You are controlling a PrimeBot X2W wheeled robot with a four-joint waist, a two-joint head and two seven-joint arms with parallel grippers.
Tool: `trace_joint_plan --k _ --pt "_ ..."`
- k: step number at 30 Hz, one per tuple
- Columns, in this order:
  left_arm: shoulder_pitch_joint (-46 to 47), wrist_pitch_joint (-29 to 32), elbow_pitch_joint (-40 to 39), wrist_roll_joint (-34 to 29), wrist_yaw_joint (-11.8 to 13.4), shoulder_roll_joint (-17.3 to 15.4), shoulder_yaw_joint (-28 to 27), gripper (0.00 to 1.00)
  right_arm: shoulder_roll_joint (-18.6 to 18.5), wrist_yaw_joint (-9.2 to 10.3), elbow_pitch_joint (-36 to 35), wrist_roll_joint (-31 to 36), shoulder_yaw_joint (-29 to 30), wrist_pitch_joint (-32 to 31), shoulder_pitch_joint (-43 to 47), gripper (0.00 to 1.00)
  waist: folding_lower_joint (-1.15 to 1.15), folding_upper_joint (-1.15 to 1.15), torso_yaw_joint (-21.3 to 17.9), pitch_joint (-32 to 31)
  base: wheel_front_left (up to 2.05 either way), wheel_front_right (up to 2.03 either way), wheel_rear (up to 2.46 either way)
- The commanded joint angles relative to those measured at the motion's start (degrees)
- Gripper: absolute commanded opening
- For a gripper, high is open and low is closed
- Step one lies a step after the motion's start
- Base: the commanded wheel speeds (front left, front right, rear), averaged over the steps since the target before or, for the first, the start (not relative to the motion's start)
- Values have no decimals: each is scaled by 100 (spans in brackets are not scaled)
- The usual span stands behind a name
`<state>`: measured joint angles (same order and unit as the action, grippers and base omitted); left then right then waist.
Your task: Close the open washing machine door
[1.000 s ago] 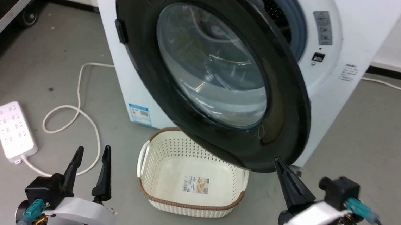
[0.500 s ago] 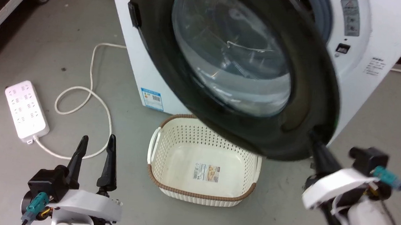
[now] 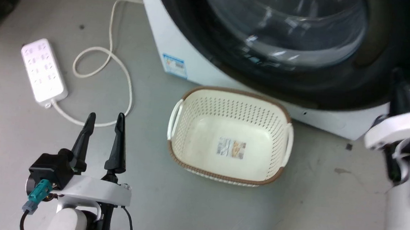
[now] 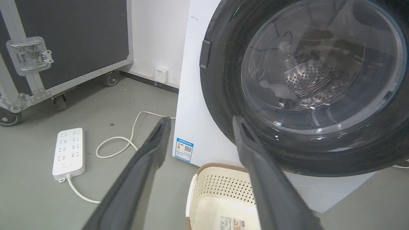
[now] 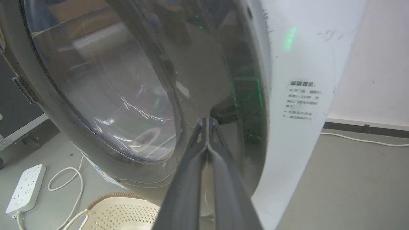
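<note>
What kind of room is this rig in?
Probably a lab or test space, not a home laundry: a wheeled black flight case by the wall, a power strip loose on the bare grey floor, one washing machine.

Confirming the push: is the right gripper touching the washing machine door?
Touching. Right wrist view: the right gripper, shut, meets its reflection in the washing machine door.

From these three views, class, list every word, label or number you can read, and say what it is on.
Nothing reads clearly enough to quote.
Blue label low on the washing machine: too small.
Printed notice on the machine's front: several lines, blurred.
Sticker inside the basket: too small.
</note>
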<state>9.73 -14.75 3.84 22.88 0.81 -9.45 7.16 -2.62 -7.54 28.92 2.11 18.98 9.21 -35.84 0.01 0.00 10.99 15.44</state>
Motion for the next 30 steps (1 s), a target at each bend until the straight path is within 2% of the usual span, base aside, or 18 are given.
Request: trace_joint_plan --k 1,9,18,22,23,30 --pt "66 -25 -29 -46 -28 23 -33 100 -27 5 -14 61 94 33 -140 0 -1 0 151 181 0 0 0" --pt "122 -25 -2 -192 -206 200 -211 100 -41 5 -96 462 850 73 -773 0 -1 0 298 397 0 0 0" --pt "155 -25 16 -355 -348 305 -375 100 -41 5 -43 617 1070 116 -1214 0 -1 0 170 539 0 0 0" --pt "119 -25 88 -443 -400 344 -479 100 -32 5 80 515 1008 299 -1191 0 -1 0 -25 320 0 0 0" --pt "31 -25 161 -499 -429 347 -543 100 -28 5 18 246 722 439 -940 0 -1 0 -205 -32 0 0 0" --pt "-243 -25 269 -570 -418 315 -684 100 -27 5 -391 -288 206 553 53 0 -1 0 -617 -790 0 0 0"
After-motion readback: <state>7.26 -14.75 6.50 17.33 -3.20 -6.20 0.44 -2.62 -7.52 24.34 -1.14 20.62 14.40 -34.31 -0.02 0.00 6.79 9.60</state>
